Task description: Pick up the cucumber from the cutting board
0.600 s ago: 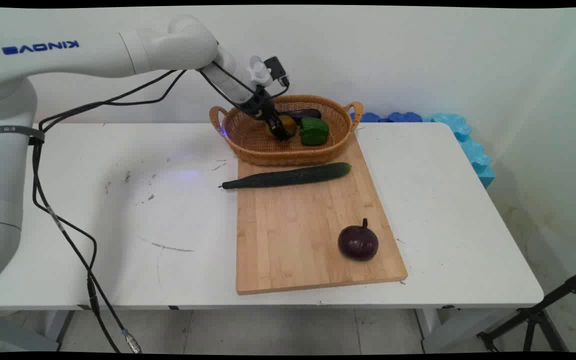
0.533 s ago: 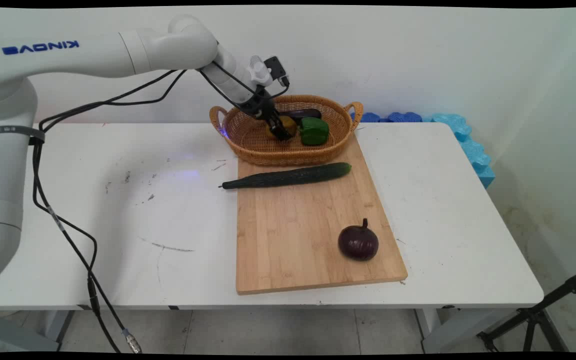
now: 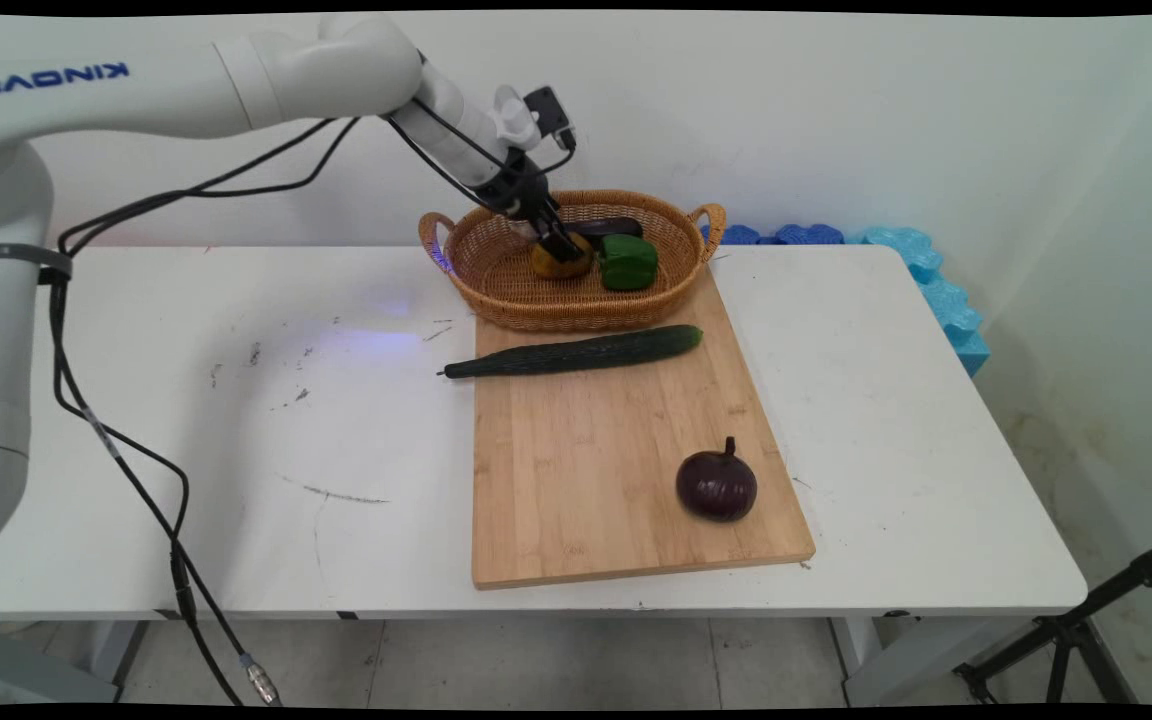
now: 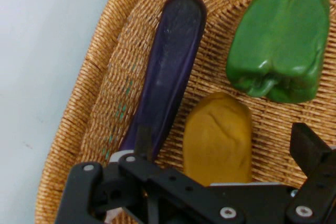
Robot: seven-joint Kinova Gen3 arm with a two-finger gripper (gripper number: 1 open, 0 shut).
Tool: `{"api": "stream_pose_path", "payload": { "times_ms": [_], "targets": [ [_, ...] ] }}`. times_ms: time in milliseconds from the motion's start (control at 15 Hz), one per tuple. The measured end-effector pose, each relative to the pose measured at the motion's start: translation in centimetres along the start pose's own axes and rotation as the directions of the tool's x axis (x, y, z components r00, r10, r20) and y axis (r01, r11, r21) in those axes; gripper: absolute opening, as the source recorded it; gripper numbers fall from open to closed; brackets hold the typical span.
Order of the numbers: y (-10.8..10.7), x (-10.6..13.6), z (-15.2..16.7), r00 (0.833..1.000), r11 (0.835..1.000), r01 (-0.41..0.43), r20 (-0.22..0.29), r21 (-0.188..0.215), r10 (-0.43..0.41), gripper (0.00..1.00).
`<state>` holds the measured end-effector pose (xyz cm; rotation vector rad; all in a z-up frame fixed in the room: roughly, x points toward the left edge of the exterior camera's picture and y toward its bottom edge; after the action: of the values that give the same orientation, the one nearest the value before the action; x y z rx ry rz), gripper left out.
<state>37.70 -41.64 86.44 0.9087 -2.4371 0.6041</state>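
Observation:
My gripper [image 3: 558,243] reaches down into a wicker basket [image 3: 536,300] at the back of the table. It is open, and in the hand view its fingers [image 4: 143,139] stand either side of a yellow-brown lumpy vegetable [image 4: 218,137] without touching it. That yellow-brown vegetable [image 3: 564,264] lies on the basket floor just under the gripper [image 4: 226,142]. A long dark purple eggplant [image 4: 168,72] lies to its left in the hand view, and a green bell pepper [image 4: 278,43] to its upper right. In the main view the pepper [image 3: 628,262] is right of the gripper.
A bamboo cutting board [image 3: 596,450] lies in front of the basket. A long cucumber [image 3: 576,353] rests across its far end, and a round dark purple vegetable [image 3: 717,485] sits near its front right corner. Blue foam [image 3: 926,270] lines the table's back right edge.
The arm and gripper have risen a little above the basket. More of the yellow-brown vegetable shows below the fingers; it stays on the basket floor.

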Motion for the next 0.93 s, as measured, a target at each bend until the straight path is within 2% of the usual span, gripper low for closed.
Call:
{"api": "stream_pose_path", "payload": {
  "times_ms": [267, 600, 933],
  "targets": [
    [1.2, 0.0, -3.3, 1.0, 1.0, 0.005, -0.009, -0.002, -0.005, 1.0],
    [3.9, -0.6, -7.6, 1.0, 1.0, 0.017, -0.011, -0.019, -0.018, 1.0],
    [7.4, -2.6, -11.3, 0.998, 0.997, 0.061, 0.019, -0.051, -0.06, 1.0]
  ]
}}
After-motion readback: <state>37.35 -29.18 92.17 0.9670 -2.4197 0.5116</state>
